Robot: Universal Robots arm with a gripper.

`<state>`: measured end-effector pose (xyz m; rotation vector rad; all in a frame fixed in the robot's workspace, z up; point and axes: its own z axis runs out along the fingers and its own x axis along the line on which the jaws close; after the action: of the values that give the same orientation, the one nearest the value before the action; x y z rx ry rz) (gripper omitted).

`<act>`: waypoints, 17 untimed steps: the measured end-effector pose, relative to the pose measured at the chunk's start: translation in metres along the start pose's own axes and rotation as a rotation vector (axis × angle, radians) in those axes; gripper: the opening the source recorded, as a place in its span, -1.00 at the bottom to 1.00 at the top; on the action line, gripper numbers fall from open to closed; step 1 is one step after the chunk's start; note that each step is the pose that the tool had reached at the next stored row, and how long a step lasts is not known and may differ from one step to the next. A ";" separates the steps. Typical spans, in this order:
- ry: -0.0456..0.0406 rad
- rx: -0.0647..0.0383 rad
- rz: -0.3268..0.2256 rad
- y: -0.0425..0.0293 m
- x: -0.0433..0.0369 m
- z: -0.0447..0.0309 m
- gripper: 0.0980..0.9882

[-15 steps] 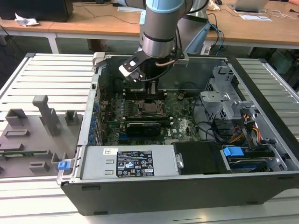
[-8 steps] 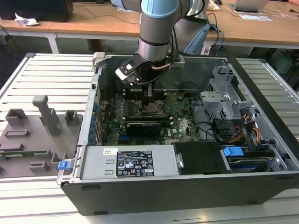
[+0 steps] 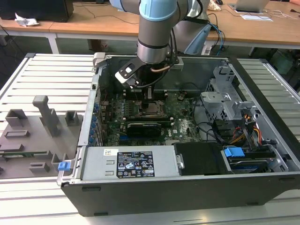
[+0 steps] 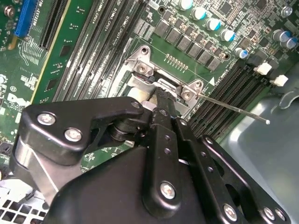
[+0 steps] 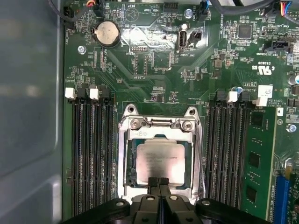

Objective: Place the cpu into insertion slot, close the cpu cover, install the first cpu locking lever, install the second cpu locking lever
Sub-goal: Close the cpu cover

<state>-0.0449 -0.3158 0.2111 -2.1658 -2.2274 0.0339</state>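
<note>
Pale silvery-grey square cpu (image 5: 161, 158): seated in the socket of the green motherboard (image 5: 154, 65), with the thin silvery metal cpu cover (image 5: 130, 158) apparently lowered around it. Black claw (image 5: 159, 183): fingers together, empty, tips at one edge of the cover. Thin wire locking lever (image 4: 233, 108): standing free, judged not yet latched.

Slatted metal table (image 3: 47, 75); wooden desks (image 3: 93, 21) behind, bearing laptop (image 3: 251, 4), crumpled white paper (image 3: 26, 19); even light.
</note>
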 end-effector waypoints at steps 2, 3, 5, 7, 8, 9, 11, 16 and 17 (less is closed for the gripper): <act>0.0000 -0.001 0.000 -0.0005 0.0000 0.0021 -0.98; -0.0001 -0.001 0.000 -0.0005 0.0000 0.0029 -0.98; -0.0001 -0.002 0.000 -0.0005 0.0000 0.0042 -0.98; -0.0005 -0.002 0.000 -0.0005 -0.0001 0.0054 -0.98; -0.0006 -0.003 0.000 -0.0005 -0.0001 0.0059 -0.98; -0.0004 -0.003 0.000 -0.0001 -0.0001 0.0059 -0.98; -0.0002 -0.003 0.000 0.0024 -0.0002 0.0059 -0.98; 0.0001 -0.004 0.000 0.0024 0.0000 -0.0055 -0.98; 0.0000 -0.003 0.000 0.0030 0.0000 -0.0055 -0.98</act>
<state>-0.0417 -0.3157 0.2165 -2.1673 -2.2294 0.0301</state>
